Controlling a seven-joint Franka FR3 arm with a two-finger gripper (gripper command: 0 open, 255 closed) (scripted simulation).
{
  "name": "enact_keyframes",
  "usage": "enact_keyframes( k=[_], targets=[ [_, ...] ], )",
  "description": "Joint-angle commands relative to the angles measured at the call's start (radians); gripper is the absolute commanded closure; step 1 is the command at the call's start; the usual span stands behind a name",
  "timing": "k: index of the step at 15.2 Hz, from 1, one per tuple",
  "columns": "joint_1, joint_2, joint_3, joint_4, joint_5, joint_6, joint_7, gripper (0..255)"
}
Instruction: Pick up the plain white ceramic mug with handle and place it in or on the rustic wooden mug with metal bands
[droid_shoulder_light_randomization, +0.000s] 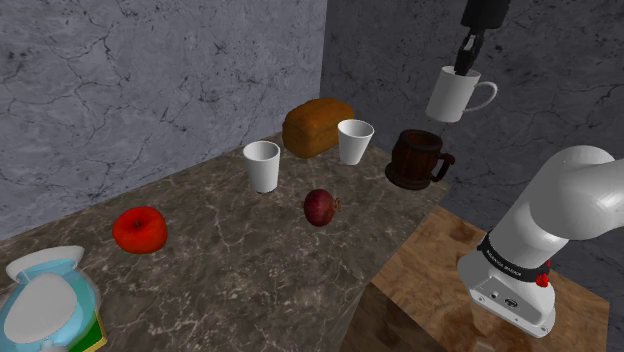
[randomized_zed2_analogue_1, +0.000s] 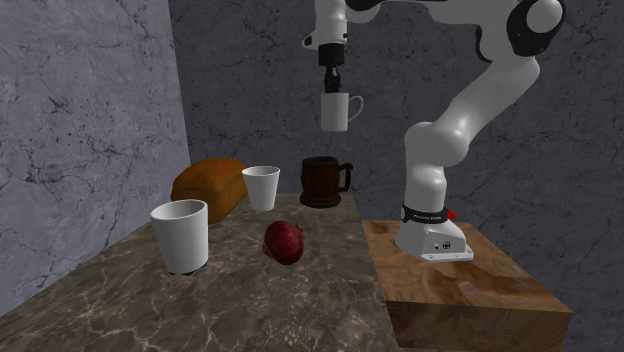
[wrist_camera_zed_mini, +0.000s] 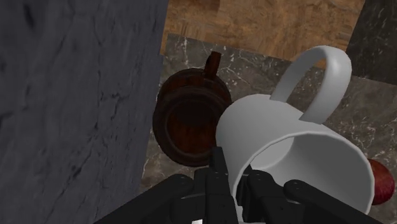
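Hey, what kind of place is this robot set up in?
Probably a kitchen corner: a dark marbled counter against grey stone-look walls carries a bread loaf, white cups and a wooden mug. The gripper holds a white mug above them.

The hand (droid_shoulder_light_randomization: 464, 66) is black; the white mug (droid_shoulder_light_randomization: 455, 97) is plain white, shading to grey inside. The wooden mug (droid_shoulder_light_randomization: 418, 160) is dark reddish brown. The near cup (droid_shoulder_light_randomization: 263, 165) and the far cup (droid_shoulder_light_randomization: 354, 141) are plain white, the loaf (droid_shoulder_light_randomization: 317, 126) golden brown with a darker crust. The small fruit (droid_shoulder_light_randomization: 320, 207) is deep maroon, the larger fruit (droid_shoulder_light_randomization: 139, 229) bright red. The bench (droid_shoulder_light_randomization: 230, 275) is brown-grey marble with pale veins, the walls (droid_shoulder_light_randomization: 150, 80) blue-grey stone with dark cracks, the stand (droid_shoulder_light_randomization: 430, 270) warm wood grain, the arm (droid_shoulder_light_randomization: 565, 200) white with a black band.
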Motion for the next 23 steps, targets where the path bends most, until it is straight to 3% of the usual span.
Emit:
enact_keyframes(
  k=[1, 3, 23],
  targets=[
    [-0.016, 0.012, -0.049, 0.008, -0.036, 0.007, -0.053, 255],
    [-0.027, 0.024, -0.089, 0.024, -0.064, 0.007, -0.096, 255],
    [-0.055, -0.012, -0.11, -0.241, -0.087, 0.236, -0.093, 255]
  ],
)
